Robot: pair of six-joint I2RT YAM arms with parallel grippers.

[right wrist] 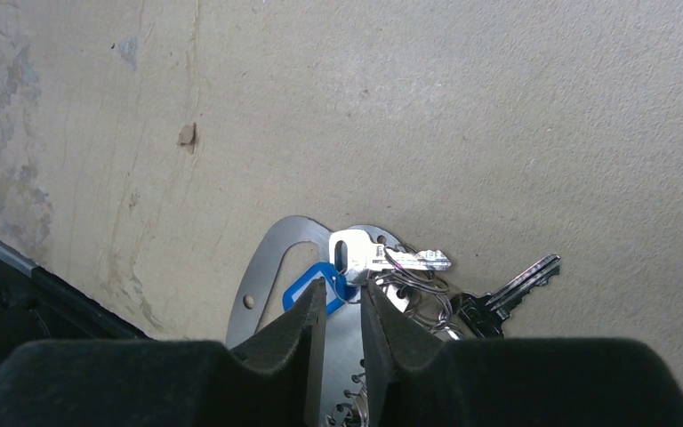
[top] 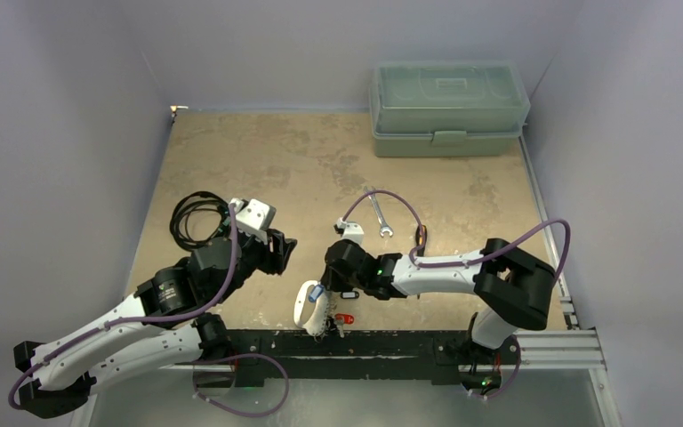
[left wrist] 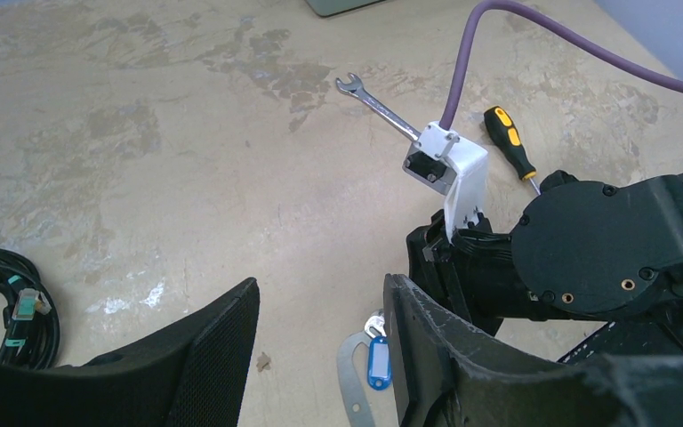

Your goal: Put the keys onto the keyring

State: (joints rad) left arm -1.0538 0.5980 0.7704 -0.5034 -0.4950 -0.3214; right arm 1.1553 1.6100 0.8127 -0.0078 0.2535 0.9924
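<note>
The flat grey keyring (top: 302,307) lies near the table's front edge. In the right wrist view, the keyring (right wrist: 271,258) carries a blue tag (right wrist: 301,292) and a silver key (right wrist: 382,256) on wire loops. A black-headed key (right wrist: 511,289) lies beside them, and a red-headed key (top: 345,318) lies to the right. My right gripper (right wrist: 342,286) hovers over the plate with a narrow gap between its pads; bare metal shows through the gap. My left gripper (left wrist: 320,285) stands open and empty just left of the keyring (left wrist: 349,374).
A silver wrench (top: 380,216) and a black-and-yellow screwdriver (left wrist: 511,147) lie behind the right arm. A coiled black cable (top: 194,218) sits to the left. A green lidded box (top: 449,108) stands at the back right. The black mounting rail (top: 391,342) borders the front edge.
</note>
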